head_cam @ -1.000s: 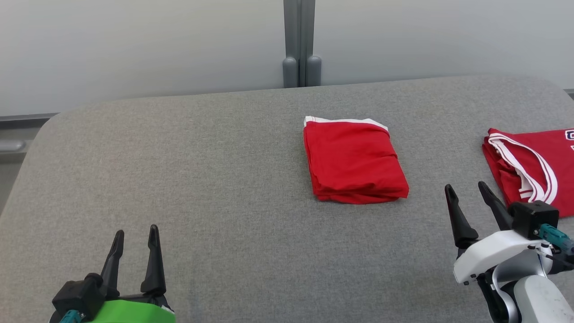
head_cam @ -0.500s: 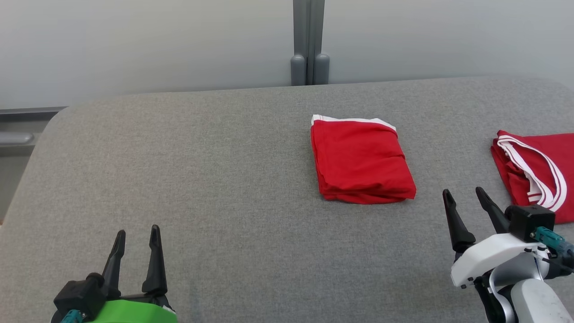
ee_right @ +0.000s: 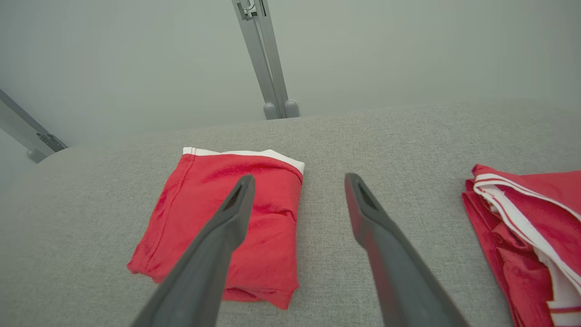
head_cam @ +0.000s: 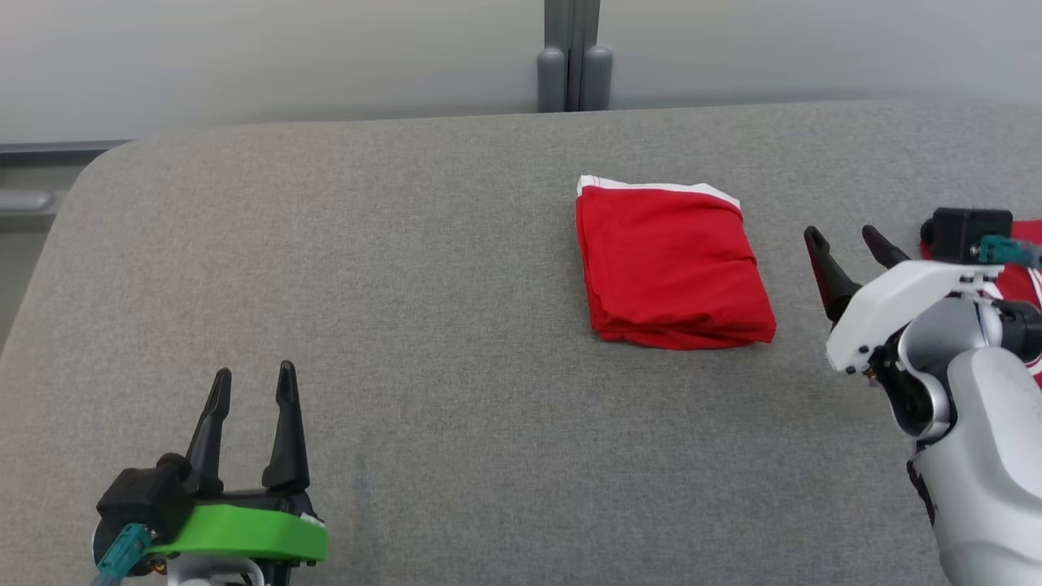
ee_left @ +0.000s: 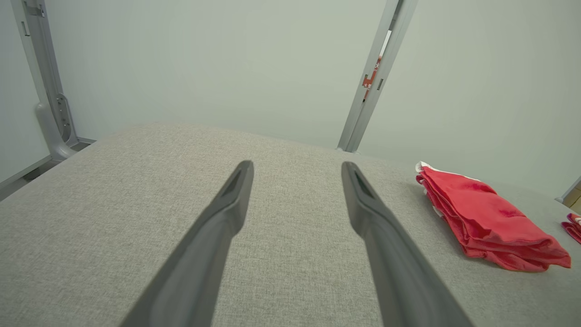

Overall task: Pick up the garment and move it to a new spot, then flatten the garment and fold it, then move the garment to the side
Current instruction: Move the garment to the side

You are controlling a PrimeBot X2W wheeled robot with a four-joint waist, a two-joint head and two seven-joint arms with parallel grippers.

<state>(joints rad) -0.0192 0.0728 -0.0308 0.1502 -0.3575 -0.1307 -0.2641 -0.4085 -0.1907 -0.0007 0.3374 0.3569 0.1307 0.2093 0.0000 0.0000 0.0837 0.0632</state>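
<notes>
Ahead of the left gripper's jaws, the tabletop is covered in coarse, matt grey woven cloth. The folded red garment beside the right gripper's jaws is soft, matt cloth with a white hem. The fingers are matt and dark, probably plastic. The green wrist shell behind the left jaws is smooth and faintly glossy.

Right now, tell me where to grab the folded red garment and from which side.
Pinch the folded red garment at its right edge, near the front corner, coming in low from the right with the open right gripper, which is nearest that side. It lies flat in stacked layers, so probably take all layers together to keep the fold.
</notes>
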